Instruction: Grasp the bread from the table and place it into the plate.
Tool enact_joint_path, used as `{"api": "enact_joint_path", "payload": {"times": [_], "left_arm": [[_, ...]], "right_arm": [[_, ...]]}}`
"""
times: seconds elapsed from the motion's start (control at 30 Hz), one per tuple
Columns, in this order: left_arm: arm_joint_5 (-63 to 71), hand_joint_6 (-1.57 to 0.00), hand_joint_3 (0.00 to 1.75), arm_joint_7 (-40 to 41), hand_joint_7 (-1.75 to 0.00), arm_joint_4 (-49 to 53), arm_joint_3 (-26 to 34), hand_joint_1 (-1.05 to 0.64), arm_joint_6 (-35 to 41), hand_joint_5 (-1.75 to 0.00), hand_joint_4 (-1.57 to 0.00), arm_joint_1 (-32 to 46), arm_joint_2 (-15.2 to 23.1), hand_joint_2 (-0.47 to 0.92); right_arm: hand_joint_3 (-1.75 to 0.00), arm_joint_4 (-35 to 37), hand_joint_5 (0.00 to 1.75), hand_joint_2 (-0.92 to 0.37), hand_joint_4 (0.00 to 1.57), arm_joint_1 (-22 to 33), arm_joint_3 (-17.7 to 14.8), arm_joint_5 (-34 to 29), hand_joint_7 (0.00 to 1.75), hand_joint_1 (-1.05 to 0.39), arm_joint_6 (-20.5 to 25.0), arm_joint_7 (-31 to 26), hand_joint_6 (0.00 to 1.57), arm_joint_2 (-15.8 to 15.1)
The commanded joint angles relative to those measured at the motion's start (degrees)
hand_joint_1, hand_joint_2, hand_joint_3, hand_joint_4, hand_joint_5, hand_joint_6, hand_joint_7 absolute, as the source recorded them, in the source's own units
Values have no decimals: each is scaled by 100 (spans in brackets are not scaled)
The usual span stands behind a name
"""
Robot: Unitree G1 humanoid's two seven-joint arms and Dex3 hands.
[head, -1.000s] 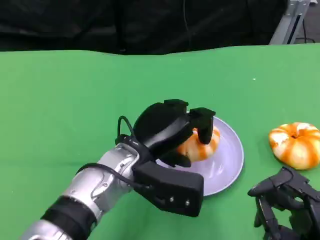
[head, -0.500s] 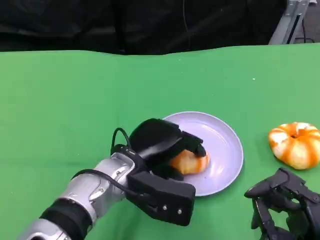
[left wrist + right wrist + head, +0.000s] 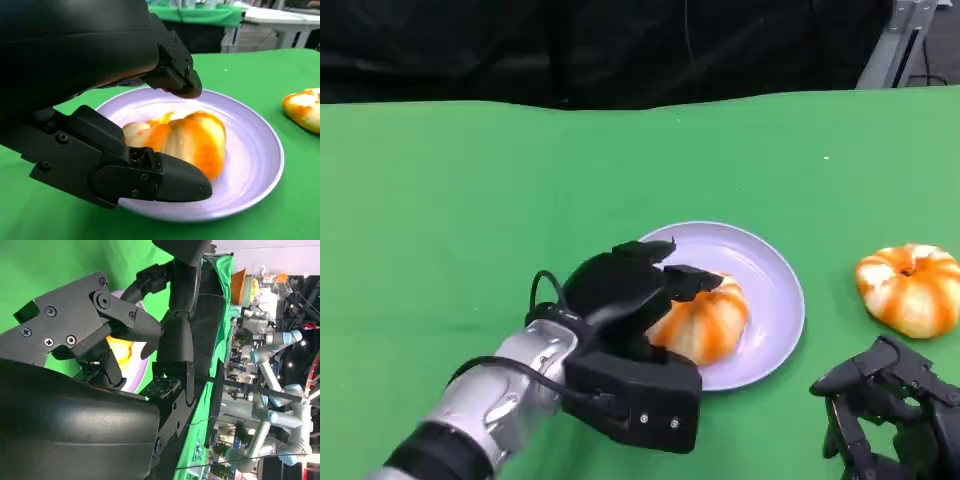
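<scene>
An orange-and-white glazed bread (image 3: 705, 320) lies on the lilac plate (image 3: 765, 262) near the middle of the green table. My left hand (image 3: 620, 290) hovers over the plate's left rim with its fingers spread around the bread. In the left wrist view a gap shows between the fingertips (image 3: 175, 182) and the bread (image 3: 192, 142), which rests on the plate (image 3: 252, 167). My right hand (image 3: 890, 405) hovers at the table's front right, holding nothing, fingers apart.
A second orange-and-white bread (image 3: 910, 290) lies on the green cloth to the right of the plate, just beyond my right hand. The table's far edge meets a black backdrop. Open green surface lies to the left and behind the plate.
My left hand lowered the bread onto the plate and opened its fingers around it. The right hand stayed put.
</scene>
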Motion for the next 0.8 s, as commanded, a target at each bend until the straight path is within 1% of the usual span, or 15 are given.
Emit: {"api": "enact_joint_path", "payload": {"times": [0.03, 0.17, 0.2, 0.23, 0.33, 0.37, 0.4, 0.47, 0.57, 0.6, 0.63, 0.67, 0.7, 0.73, 0.8], "left_arm": [[-441, -32, 52, -498, 0, -685, 329, -105, 262, 0, -7, 333, 147, 92], [-1141, -34, 39, -1034, -1, -1535, 769, -99, 480, -2, -10, 743, 205, 92], [-1337, -42, 31, -1156, -3, -1813, 906, -63, 542, -7, -24, 883, 232, 92], [-1472, -45, 27, -1252, -4, -2021, 1000, -50, 599, -8, -29, 985, 250, 92], [-1832, -54, 25, -1345, -6, -2326, 1228, -25, 626, -12, -42, 1208, 199, 92], [-2453, -57, 25, -1433, -7, -2520, 1560, -20, 571, -13, -45, 1459, 105, 92], [-2913, -82, 46, -1508, -14, -2665, 1800, -3, 537, -26, -78, 1641, 42, 88], [-3379, -100, 69, -1622, -11, -2822, 2028, 6, 528, -29, -98, 1818, -9, 80], [-3456, -105, 76, -1688, -10, -2874, 2054, 8, 560, -29, -104, 1840, 0, 77], [-4229, -109, 83, -2100, -12, -3290, 2406, 8, 1042, -33, -107, 2128, 137, 75], [-4816, -118, 104, -2416, -18, -3615, 2674, 8, 1425, -56, -106, 2347, 242, 65], [-5229, -123, 120, -2640, -23, -3861, 2861, 8, 1721, -80, -100, 2498, 319, 58], [-5827, -127, 128, -2904, -30, -4167, 3129, 7, 2102, -97, -100, 2762, 415, 53], [-6150, -120, 140, -3034, -69, -4341, 3274, 4, 2334, -125, -99, 2911, 468, 47], [-6882, -102, 151, -3235, -129, -4710, 3585, 2, 2914, -155, -100, 3230, 563, 43]], "right_arm": [[-102, -104, 173, -65, 80, 39, -35, 46, 146, -14, 19, -47, 77, -25], [-102, -66, 172, -64, 80, 21, -37, 24, 146, -14, -15, -57, 76, -31], [-102, -54, 172, -64, 81, 16, -33, 15, 146, -14, -36, -68, 77, -19], [-102, -45, 172, -64, 81, 12, -30, 9, 146, -13, -50, -76, 77, -11], [-102, -56, 172, -65, 81, 17, -21, 0, 145, -13, -40, -93, 77, -10], [-102, -67, 172, -65, 82, 16, -11, -15, 145, -13, -27, -111, 77, 2], [-102, -75, 172, -65, 81, 16, -3, -27, 145, -13, -17, -125, 77, 11], [-101, -81, 172, -65, 80, 14, 7, -39, 144, -13, -11, -145, 77, 18], [-101, -84, 172, -66, 80, 12, 14, -45, 144, -13, -7, -159, 78, 15], [-101, -76, 172, -66, 80, 0, 12, -43, 144, -13, 14, -158, 78, 11], [-101, -70, 172, -65, 80, -9, 10, -41, 143, -14, 30, -158, 78, 7], [-101, -66, 172, -65, 81, -15, 8, -40, 143, -14, 41, -157, 78, 6], [-101, -43, 172, -65, 81, -28, 1, -59, 143, -14, 18, -166, 79, 6], [-101, -28, 172, -65, 81, -35, -4, -73, 143, -14, -2, -173, 79, 7], [-101, -6, 172, -65, 81, -47, -16, -105, 143, -14, -15, -190, 79, 1]]}}
